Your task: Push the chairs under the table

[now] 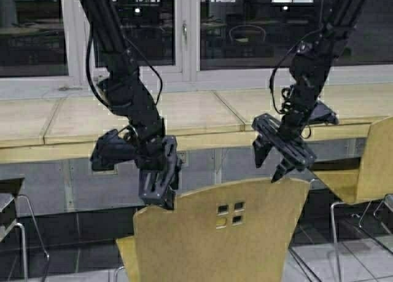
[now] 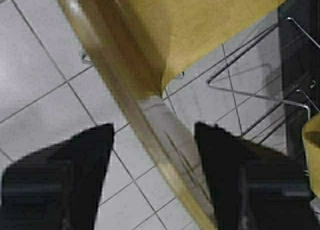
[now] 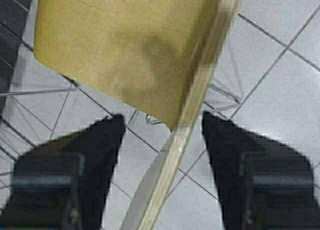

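A tan-yellow plywood chair with small square cut-outs in its back stands in front of the long beige table, its back toward me. My left gripper hangs over the back's left top corner, open, with the back's top edge running between its fingers. My right gripper is open over the right top corner, the edge between its fingers too. The chair seat shows below. A second tan chair stands at the right edge of the high view.
Windows and a white sill run behind the table. A grey-framed chair pokes in at the far left. The floor is pale grey tile, and chrome chair legs cross it beneath the seat.
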